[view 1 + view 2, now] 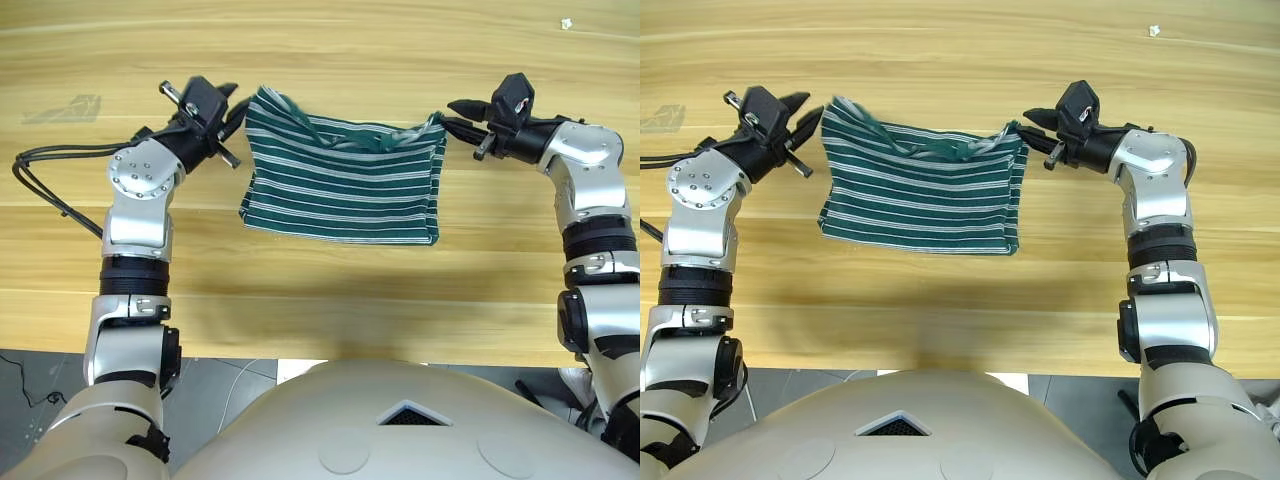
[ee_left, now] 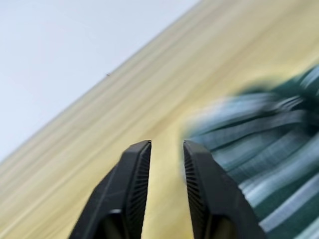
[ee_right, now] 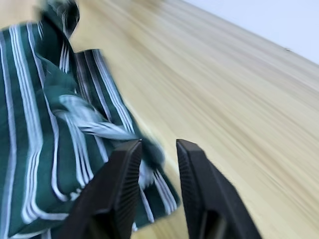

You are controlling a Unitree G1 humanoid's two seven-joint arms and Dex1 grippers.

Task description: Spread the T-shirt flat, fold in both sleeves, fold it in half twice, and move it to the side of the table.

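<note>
The T-shirt (image 1: 340, 185) lies in the middle of the desk (image 1: 320, 40). It is green with thin white stripes. It looks folded into a small block with a few layers. Its far edge is bumpy, and a bit of cloth sticks up there.

The left gripper (image 2: 167, 144) sits just beside the shirt's far left corner, at about 10 o'clock from the shirt. Its jaws are a little apart and hold nothing. The right gripper (image 3: 159, 143) sits at the far right corner, at about 2 o'clock. Its jaws are a little apart too. The corner cloth is right at their tips, but they do not seem to pinch it.

The folding looks done, so sliding the shirt to the side is probably what is left.

Things could go wrong here. If the jaws grab only the top layer, the block may fall open. If one arm pulls more than the other, the shirt may twist. The bumpy far edge may also catch and drag.

A small white scrap (image 1: 566, 23) lies far off at about 1 o'clock.
</note>
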